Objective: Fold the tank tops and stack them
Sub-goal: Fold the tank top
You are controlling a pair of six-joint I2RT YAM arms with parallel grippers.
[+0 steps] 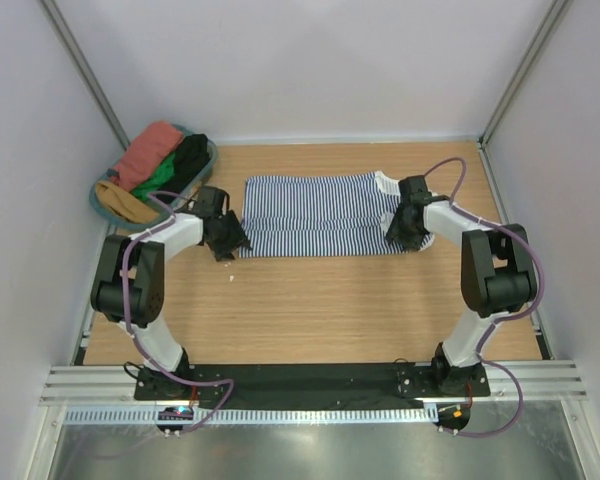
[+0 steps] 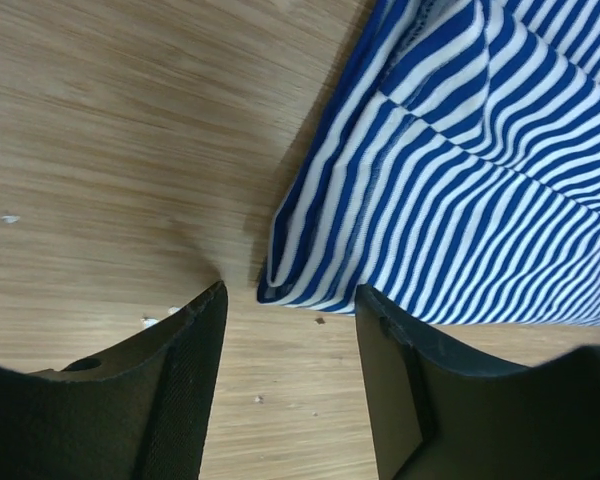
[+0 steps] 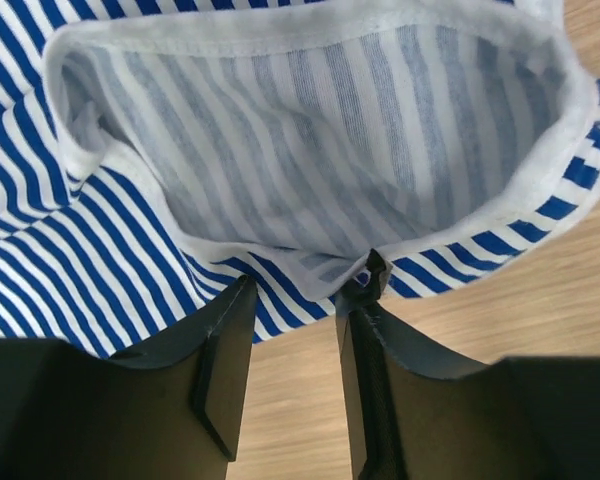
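1. The striped tank top [image 1: 320, 215] lies flat across the far half of the counter [image 1: 320, 310]. It looks folded lengthwise, hem end to my left and white-trimmed strap end to my right.
2. In the left wrist view, the near hem corner of the top [image 2: 460, 170] is a doubled layer resting on the wood.
3. My left tool [image 1: 230, 245] sits at that corner. Its fingers [image 2: 180, 380] are spread apart with nothing held, and the cloth corner lies just beyond the gap [image 2: 290, 300].
4. My right tool [image 1: 400, 232] is over the strap end. Its fingers [image 3: 220, 350] are parted too, with bare wood showing between them [image 3: 295, 295].
5. In the right wrist view, the white trim of the top [image 3: 310, 130] curls into an open loop that reaches the fingertips. I see no pinch on it.
6. A basket [image 1: 211, 158] sits in the far left corner, well apart from the striped top.
7. It holds a rust-red garment [image 1: 148, 152] with green [image 1: 160, 180], black [image 1: 188, 158] and mustard [image 1: 125, 205] cloth.
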